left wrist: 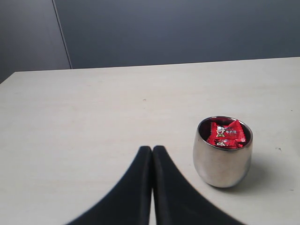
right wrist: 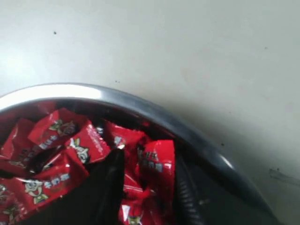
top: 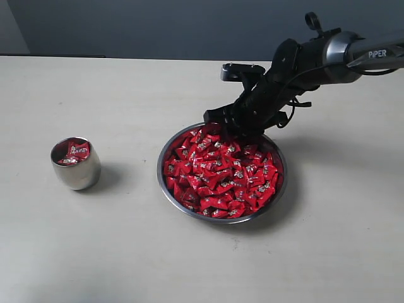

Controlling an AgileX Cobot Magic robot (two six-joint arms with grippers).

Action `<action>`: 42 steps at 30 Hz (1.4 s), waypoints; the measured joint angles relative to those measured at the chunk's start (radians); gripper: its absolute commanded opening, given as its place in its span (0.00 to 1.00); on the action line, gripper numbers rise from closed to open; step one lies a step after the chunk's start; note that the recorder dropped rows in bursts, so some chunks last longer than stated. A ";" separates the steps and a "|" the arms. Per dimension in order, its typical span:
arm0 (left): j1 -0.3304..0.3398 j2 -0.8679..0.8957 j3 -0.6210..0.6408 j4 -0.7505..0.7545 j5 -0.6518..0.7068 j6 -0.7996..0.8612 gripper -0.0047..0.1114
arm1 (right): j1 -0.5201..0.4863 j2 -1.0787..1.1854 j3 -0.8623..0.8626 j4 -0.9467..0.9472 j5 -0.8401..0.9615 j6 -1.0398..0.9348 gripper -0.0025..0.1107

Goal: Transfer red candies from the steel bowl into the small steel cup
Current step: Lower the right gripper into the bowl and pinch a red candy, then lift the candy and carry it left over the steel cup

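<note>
Pale table (top: 95, 252), grey wall (top: 158, 25). One bowl (top: 160, 167) is holding heaped candies (top: 221, 173); one cup (top: 79, 177), apart, a few. Left gripper (left wrist: 152, 149) is sitting closed; right gripper (right wrist: 147, 157) is straddling a bowl candy (right wrist: 159, 168), grip unclear.

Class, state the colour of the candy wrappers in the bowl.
Shiny red wrappers with pale print; right wrist view.

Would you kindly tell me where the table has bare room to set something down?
The table is bare between the small steel cup and the steel bowl, and all along the exterior view's lower edge. Crowded: the bowl's far rim, where the right jaws straddle red candies.
</note>
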 measured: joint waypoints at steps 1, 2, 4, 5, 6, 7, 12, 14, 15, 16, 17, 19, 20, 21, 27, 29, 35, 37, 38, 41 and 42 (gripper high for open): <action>0.000 0.000 0.000 0.000 0.000 0.000 0.04 | 0.000 0.000 -0.009 0.002 0.005 0.000 0.32; 0.000 0.000 0.000 0.000 0.000 0.000 0.04 | 0.002 0.002 -0.019 0.002 0.013 0.000 0.32; 0.000 0.000 0.000 0.000 0.000 0.000 0.04 | 0.002 0.002 -0.034 0.002 0.024 0.000 0.32; 0.000 0.000 0.000 0.000 0.000 0.000 0.04 | 0.002 0.002 -0.039 0.002 0.030 0.000 0.32; 0.000 0.000 0.000 0.000 0.000 0.000 0.04 | 0.002 0.002 -0.042 0.002 0.032 0.000 0.32; 0.000 0.000 0.000 0.000 0.000 0.000 0.04 | 0.002 0.002 -0.042 0.002 0.032 0.000 0.32; 0.000 0.000 0.000 0.000 0.000 0.000 0.04 | 0.002 0.002 -0.042 0.002 0.036 0.000 0.32; 0.000 0.000 0.000 0.000 0.000 0.000 0.04 | 0.002 0.002 -0.042 -0.002 0.040 0.000 0.31; 0.000 0.000 0.000 0.000 0.000 0.000 0.04 | 0.002 0.002 -0.042 -0.007 0.039 0.000 0.28; 0.000 0.000 0.000 0.000 0.000 0.000 0.04 | 0.002 0.002 -0.042 -0.006 0.040 0.000 0.23; 0.000 0.000 0.000 0.000 0.000 0.000 0.04 | 0.002 0.002 -0.042 -0.009 0.044 0.000 0.17; 0.000 0.000 0.000 0.000 0.000 0.000 0.04 | 0.002 0.002 -0.042 -0.011 0.048 0.000 0.02; 0.000 0.000 0.000 0.000 0.000 0.000 0.04 | 0.002 0.002 -0.042 -0.014 0.048 0.000 0.02; 0.000 0.000 0.000 0.000 0.000 0.000 0.04 | 0.002 0.002 -0.042 -0.017 0.048 0.000 0.02; 0.000 0.000 0.000 0.000 0.000 0.000 0.04 | 0.002 0.002 -0.042 -0.024 0.048 -0.002 0.01; 0.000 0.000 0.000 0.000 0.000 0.000 0.04 | 0.002 0.002 -0.042 -0.025 0.052 -0.001 0.01; 0.000 0.000 0.000 0.000 0.000 0.000 0.04 | 0.002 0.002 -0.042 -0.025 0.083 -0.001 0.01; 0.000 0.000 0.000 0.000 0.000 0.000 0.04 | 0.002 0.002 -0.042 -0.025 0.089 -0.001 0.01; 0.000 0.000 0.000 0.000 0.000 0.000 0.04 | 0.002 -0.001 -0.042 -0.028 0.091 -0.001 0.01; 0.000 0.000 0.000 0.000 0.000 0.000 0.04 | 0.002 -0.021 -0.044 -0.034 0.093 -0.001 0.01; 0.000 0.000 0.000 0.000 0.000 0.000 0.04 | 0.002 -0.032 -0.046 -0.037 0.093 -0.001 0.01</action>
